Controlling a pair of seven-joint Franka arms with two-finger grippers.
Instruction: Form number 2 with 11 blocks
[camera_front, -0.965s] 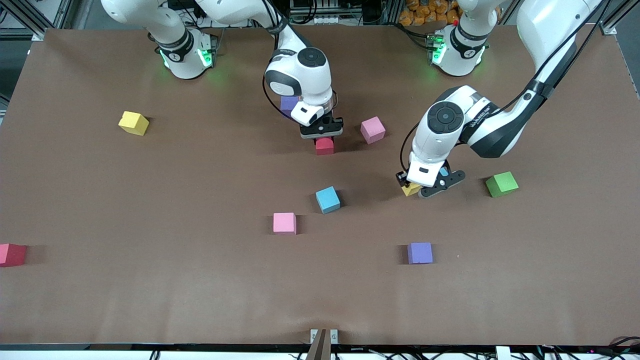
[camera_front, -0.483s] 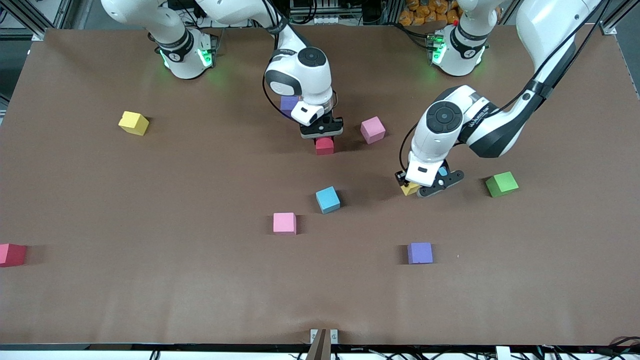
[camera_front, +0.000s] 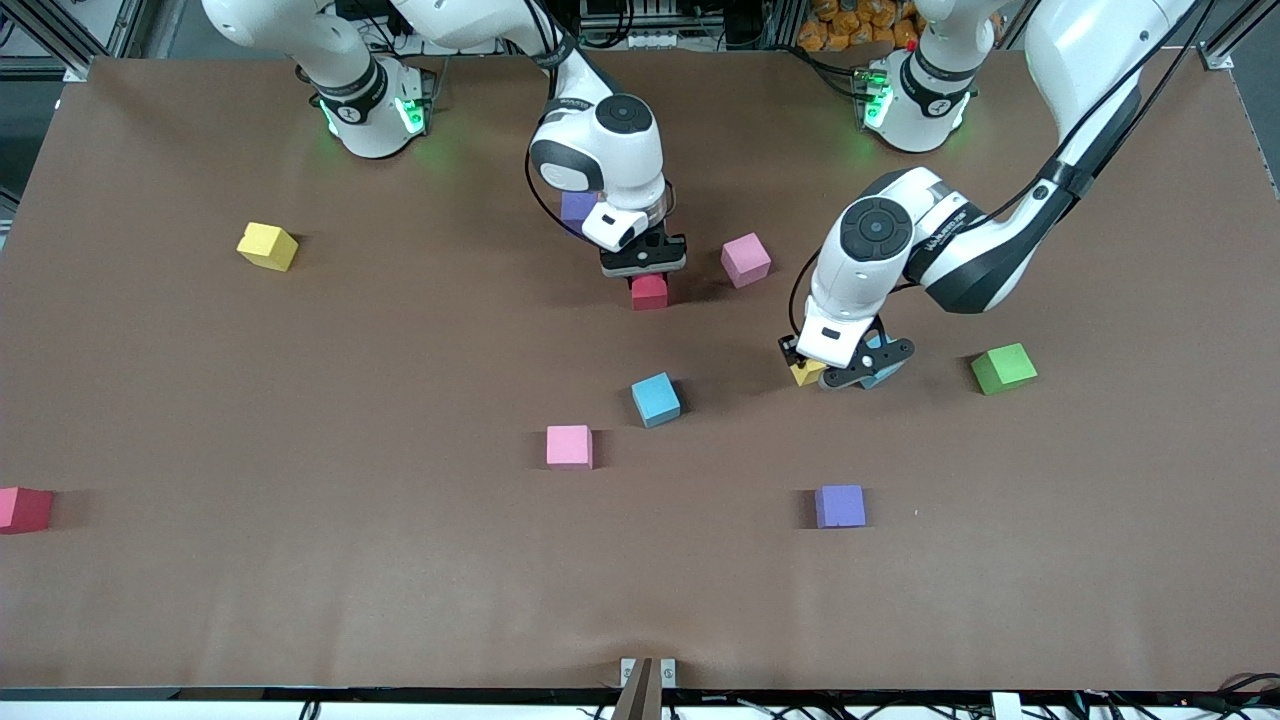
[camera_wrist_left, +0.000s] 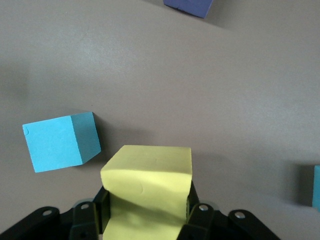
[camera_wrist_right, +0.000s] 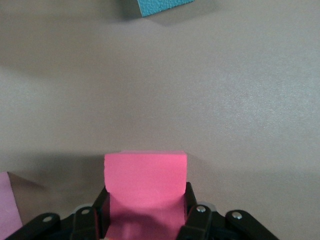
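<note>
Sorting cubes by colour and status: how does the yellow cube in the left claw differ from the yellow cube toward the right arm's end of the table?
The yellow cube in the left claw is clamped between that claw's fingers; the yellow cube on the table lies free, no claw near. The held one has a light blue cube close beside it; the free one sits alone. Both are yellow, same-sized.

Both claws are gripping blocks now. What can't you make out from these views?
- Front view: the purple block near the right arm's base is partly hidden by the right wrist.
- Front view: the light blue block under the left claw is nearly all covered by it.
- Front view: the red block is cut off by the frame edge.
- Wrist views: whether the held yellow block and the right claw's block touch the table.
</note>
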